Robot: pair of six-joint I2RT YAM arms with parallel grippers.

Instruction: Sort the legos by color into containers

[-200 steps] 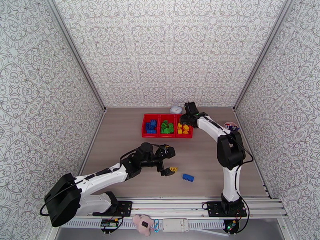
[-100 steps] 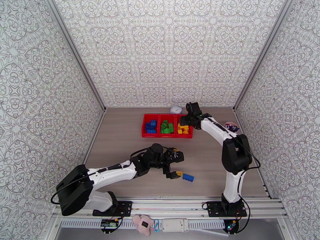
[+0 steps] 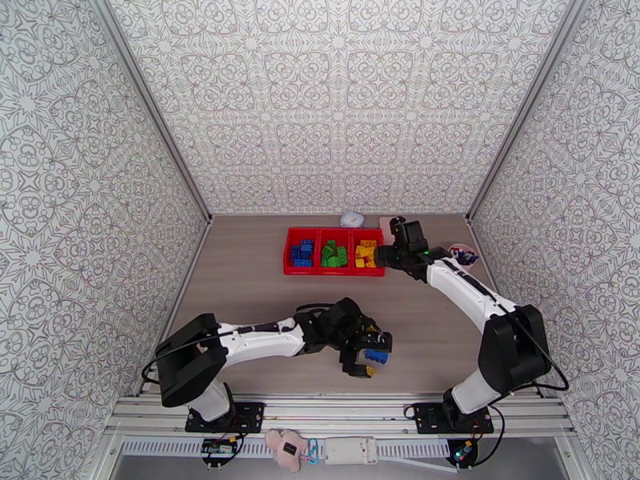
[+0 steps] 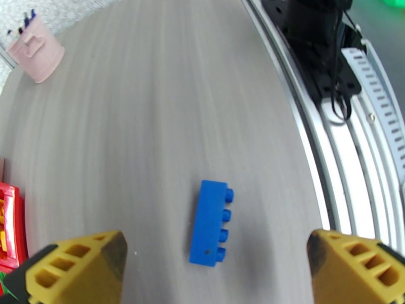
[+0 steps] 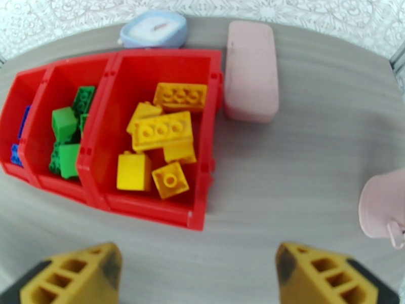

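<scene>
A lone blue brick [image 4: 211, 224] is seen lying on its side on the desk [image 3: 240, 298], near the front edge, its four studs turned toward the metal rail [image 4: 349, 163]. The desk is of grey-brown wood grain and is enclosed by walls [image 3: 336, 98] papered in a grey ornamental pattern. Toward the back of the desk a red tray [image 5: 152, 209] of three joined bins is set: blue bricks [image 3: 302, 254] are held in the left bin, green bricks [image 5: 65, 125] in the middle one and yellow bricks [image 5: 162, 130] in the right one, heaped loosely at odd angles. A pink case [image 5: 251, 72] lies just beside the tray's right end, and a pink cup [image 5: 382, 203] stands farther right. The left hand [image 4: 217, 264] is spread wide over the lone brick, a yellow finger to either side, with nothing gripped. The right hand [image 5: 197, 279] is held open by the tray's right end, with nothing between its fingers.
</scene>
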